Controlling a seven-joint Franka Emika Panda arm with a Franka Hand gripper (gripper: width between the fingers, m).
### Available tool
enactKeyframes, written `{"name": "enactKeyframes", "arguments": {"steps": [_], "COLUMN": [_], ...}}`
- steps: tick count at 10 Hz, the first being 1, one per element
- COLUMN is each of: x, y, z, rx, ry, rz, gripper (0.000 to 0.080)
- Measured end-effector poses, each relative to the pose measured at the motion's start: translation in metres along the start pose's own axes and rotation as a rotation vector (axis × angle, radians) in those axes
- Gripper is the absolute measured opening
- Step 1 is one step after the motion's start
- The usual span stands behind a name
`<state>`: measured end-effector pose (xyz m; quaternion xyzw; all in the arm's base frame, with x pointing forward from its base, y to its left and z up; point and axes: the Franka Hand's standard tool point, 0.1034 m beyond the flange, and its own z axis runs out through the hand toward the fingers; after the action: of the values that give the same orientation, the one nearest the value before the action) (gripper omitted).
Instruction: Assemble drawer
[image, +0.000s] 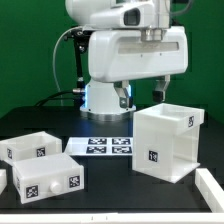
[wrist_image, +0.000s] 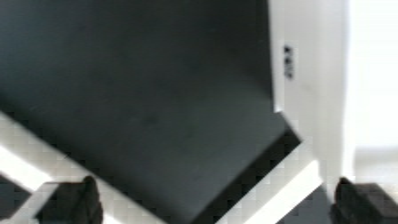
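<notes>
The large white cube-shaped housing (image: 165, 141) stands open-topped on the black table at the exterior view's right, with tags on its walls. Two smaller white drawer boxes lie at the left: one farther back (image: 34, 148), and one nearer with a knob on its front (image: 49, 182). My gripper (image: 143, 95) hangs above the housing's rear left corner, open wide and empty. In the wrist view the gripper (wrist_image: 215, 205) shows both dark fingertips (wrist_image: 68, 201) far apart. Below them is a white housing wall (wrist_image: 317, 90) with a tag, and the black table top.
The marker board (image: 103, 147) lies flat between the boxes and the housing. A white part (image: 210, 186) sits at the front right edge and another (image: 3, 178) at the far left edge. The robot base stands behind the marker board.
</notes>
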<state>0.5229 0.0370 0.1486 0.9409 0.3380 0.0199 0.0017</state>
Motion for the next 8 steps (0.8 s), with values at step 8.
{"name": "enactKeyframes", "arguments": {"steps": [8], "x": [-0.007], "y": [-0.028], "z": [0.032], "rx": [0.053], "ry": [-0.073], "rz": [0.042], "gripper": [0.0649]}}
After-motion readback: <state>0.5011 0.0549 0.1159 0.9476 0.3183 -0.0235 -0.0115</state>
